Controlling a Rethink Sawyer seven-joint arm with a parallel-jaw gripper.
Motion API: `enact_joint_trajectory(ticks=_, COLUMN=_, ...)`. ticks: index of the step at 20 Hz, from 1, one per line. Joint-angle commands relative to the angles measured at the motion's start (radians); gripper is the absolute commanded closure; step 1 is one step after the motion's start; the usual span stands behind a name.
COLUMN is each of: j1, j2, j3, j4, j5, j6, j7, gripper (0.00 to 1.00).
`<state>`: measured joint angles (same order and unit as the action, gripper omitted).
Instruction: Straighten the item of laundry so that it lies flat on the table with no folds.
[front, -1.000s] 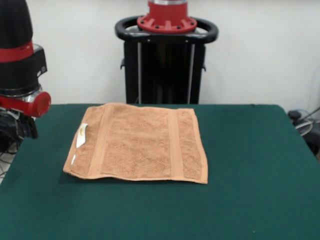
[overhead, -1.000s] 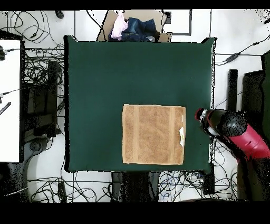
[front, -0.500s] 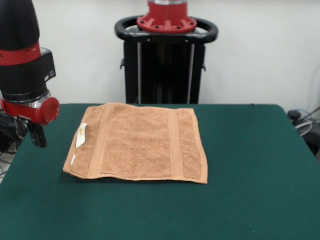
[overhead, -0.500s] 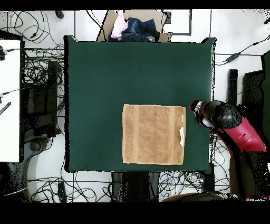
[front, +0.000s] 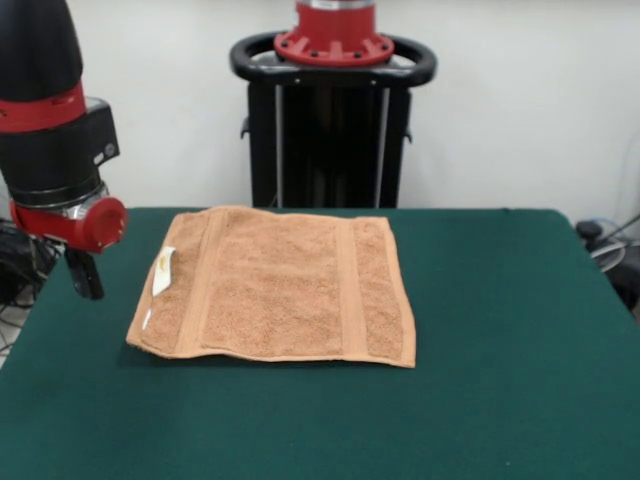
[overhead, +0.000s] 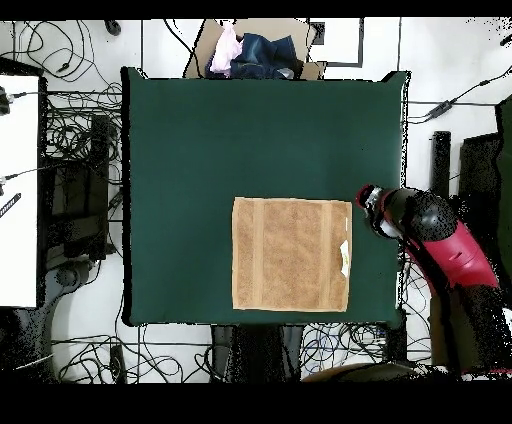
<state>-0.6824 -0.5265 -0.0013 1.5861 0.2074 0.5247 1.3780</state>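
Towel (front: 275, 287) is lying spread on the bench (front: 500, 350), label edge facing the tool (front: 85, 275). Tool is hanging beside that edge, apart from it, holding nothing; opening: cannot tell. Risk: a low pass is likely catching the edge, rucking the cloth.

The arm (front: 45, 110) is a fat black cylinder ringed by a red band, with a black block bearing a small pale mark, a silver collar and a rounded red cap. At twelve o'clock, the black pedestal (front: 330, 125) carries a red base (front: 333, 40) ringed by a black handle loop.
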Motion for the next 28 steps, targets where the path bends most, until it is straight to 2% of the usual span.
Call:
enact_joint_trajectory(ticks=1, j1=0.042, j2=0.037, j3=0.076, j4=0.120, j5=0.073, j6=-0.117, j7=0.289, gripper=1.00)
enact_joint_trajectory(ticks=10, j1=0.110, j2=0.035, j3=0.047, j4=0.131, j5=0.144, j6=-0.129, j7=0.349, gripper=1.00)
enact_joint_trajectory(ticks=14, j1=0.104, j2=0.045, j3=0.064, j4=0.135, j5=0.169, j6=-0.144, j7=0.332, gripper=1.00)
enact_joint_trajectory(ticks=18, j1=0.121, j2=0.081, j3=0.050, j4=0.092, j5=0.194, j6=-0.148, j7=0.331, gripper=1.00)
enact_joint_trajectory(ticks=21, j1=0.102, j2=0.130, j3=0.052, j4=0.040, j5=0.188, j6=-0.158, j7=0.283, gripper=1.00)
enact_joint_trajectory(ticks=24, j1=0.036, j2=0.208, j3=0.073, j4=-0.050, j5=0.163, j6=-0.140, j7=0.187, gripper=1.00)
enact_joint_trajectory(ticks=28, j1=0.007, j2=0.196, j3=0.065, j4=-0.038, j5=0.126, j6=-0.146, j7=0.153, gripper=1.00)
